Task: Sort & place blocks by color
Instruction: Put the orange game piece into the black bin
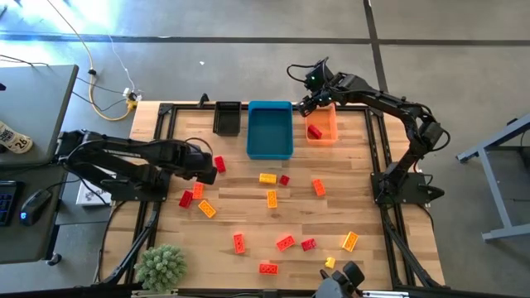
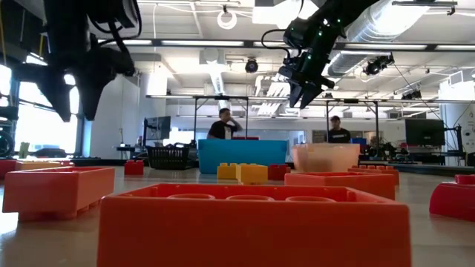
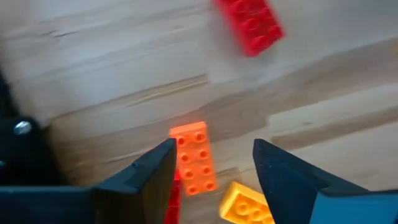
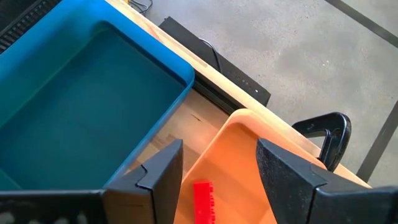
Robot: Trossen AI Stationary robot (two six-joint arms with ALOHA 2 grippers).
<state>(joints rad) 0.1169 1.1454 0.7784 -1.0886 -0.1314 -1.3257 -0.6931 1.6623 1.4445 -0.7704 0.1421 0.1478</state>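
Right gripper (image 1: pixel 319 101) hangs open and empty over the orange bin (image 1: pixel 323 132) at the table's far edge, with one red block (image 1: pixel 315 131) sitting inside it. Left gripper (image 1: pixel 209 171) is open too, near the left edge over an orange block (image 3: pixel 193 158). The other blocks are scattered around the middle and near edge of the table (image 1: pixel 248 215).

In the left wrist view, a red block (image 3: pixel 173 198) is mostly hidden behind the left gripper's finger (image 3: pixel 143 177), and a yellow block (image 3: pixel 245 204) runs off the picture's edge. In the right wrist view, the red block (image 4: pixel 203 201) in the orange bin (image 4: pixel 239 134) is cut off. The low view's nearest block (image 2: pixel 252 226) is cut off at the bottom.
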